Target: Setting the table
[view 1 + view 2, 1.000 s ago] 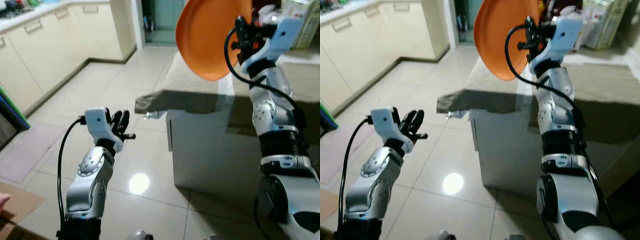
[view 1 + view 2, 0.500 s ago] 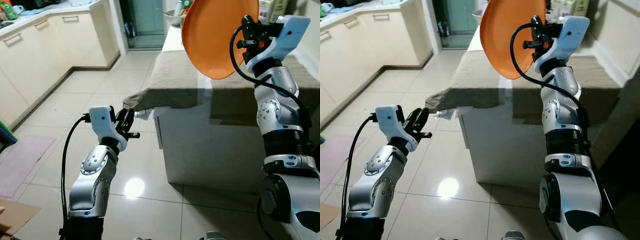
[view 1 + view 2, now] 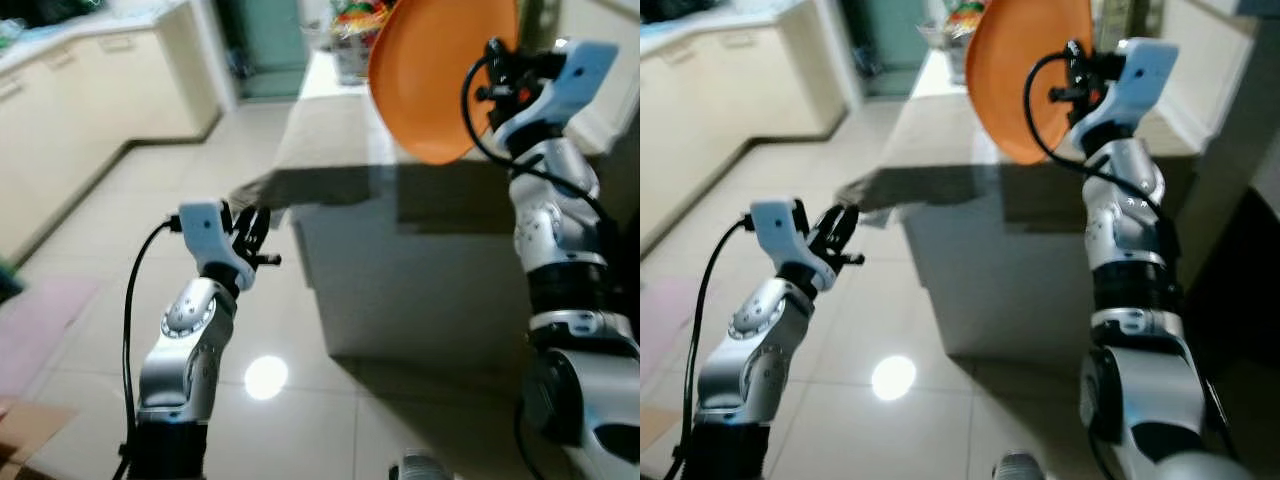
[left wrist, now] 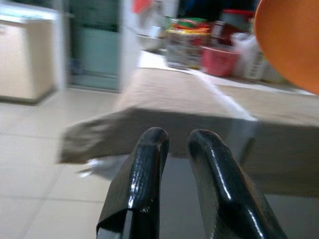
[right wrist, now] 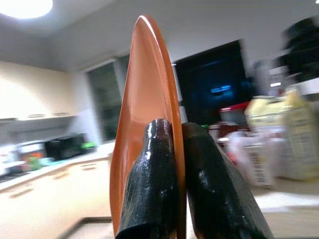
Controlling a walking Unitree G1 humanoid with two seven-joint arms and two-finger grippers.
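1. Above the near edge of the desk [image 3: 340,150]: an orange plate [image 3: 440,70], held high and standing almost on its edge, tilted, not touching the desk.
2. At the rim of the plate: the right gripper [image 5: 177,149], fingers clamped on the rim, one black finger on each face, as seen in the right wrist view.
3. Over the tiled floor [image 3: 120,210], close to the near left corner of the desk: the left gripper [image 3: 250,232], raised at mid height and pointing toward the desk.
4. In the left wrist view: both fingers [image 4: 144,174] of the left gripper a little apart, with a narrow gap and nothing between them.
5. On the desk: a grey-brown cloth [image 3: 940,150] covering the top, one corner hanging loose over the near left corner of the desk.
6. At the far edge of the desk: a blurred group of containers and bags [image 4: 199,42], among them a red tub; details too blurred to tell.
7. Along the left side of the room: cream kitchen cabinets [image 3: 90,80], and behind them a dark doorway [image 3: 265,45].
8. On the floor near the left arm: a bright round reflection of a lamp [image 3: 265,375].
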